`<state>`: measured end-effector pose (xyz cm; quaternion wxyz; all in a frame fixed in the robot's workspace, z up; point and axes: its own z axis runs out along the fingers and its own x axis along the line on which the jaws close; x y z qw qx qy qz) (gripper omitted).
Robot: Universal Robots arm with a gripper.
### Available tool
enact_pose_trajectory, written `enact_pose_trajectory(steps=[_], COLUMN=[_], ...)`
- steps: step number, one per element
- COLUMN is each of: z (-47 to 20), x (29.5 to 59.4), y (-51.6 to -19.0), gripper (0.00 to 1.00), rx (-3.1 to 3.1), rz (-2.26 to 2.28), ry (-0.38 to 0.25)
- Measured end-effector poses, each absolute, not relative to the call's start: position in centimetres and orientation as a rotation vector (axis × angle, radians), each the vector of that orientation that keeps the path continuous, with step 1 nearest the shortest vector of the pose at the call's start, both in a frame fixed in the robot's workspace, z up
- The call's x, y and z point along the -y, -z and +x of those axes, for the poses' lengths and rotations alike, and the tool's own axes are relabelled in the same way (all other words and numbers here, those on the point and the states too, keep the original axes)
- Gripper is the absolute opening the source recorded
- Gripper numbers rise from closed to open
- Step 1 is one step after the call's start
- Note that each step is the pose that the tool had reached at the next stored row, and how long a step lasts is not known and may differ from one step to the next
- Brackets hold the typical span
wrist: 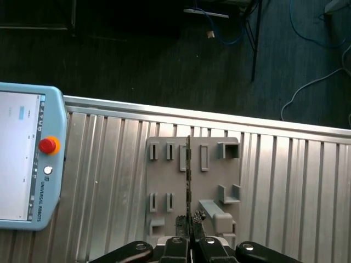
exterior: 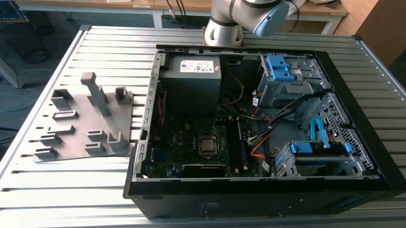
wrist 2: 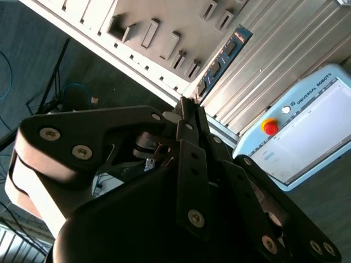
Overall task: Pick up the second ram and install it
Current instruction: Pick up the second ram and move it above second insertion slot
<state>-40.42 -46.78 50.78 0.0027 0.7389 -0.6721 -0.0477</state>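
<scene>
— First wrist view: what's the pincer [wrist: 190, 233] got?
— Clamped narrow on the second ram [wrist: 189, 164], gripped near its middle, probably so the stick's long edge is free for a slot
— Where's that?
— Above the grey holder plate [wrist: 164, 189] on the bench [wrist: 285, 181], clear of its blocks; exterior view has the open computer case [exterior: 254, 191] just beside that plate

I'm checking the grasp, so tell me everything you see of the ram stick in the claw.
The second ram is a thin, flat, long stick, edge-on in the first wrist view; the second wrist view shows its dark board face with small chips. Its middle is clamped in the claw; the ends point out to either side above the grey holder plate, touching nothing else.
</scene>
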Motion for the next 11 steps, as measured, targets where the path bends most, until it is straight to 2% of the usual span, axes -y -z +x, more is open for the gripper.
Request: enact_pose_trajectory(steps=[11], z=[-38.1], x=[46.8], y=[-50.0], gripper=[0.14], rx=[2.108], rz=[2.317], ry=[0.152])
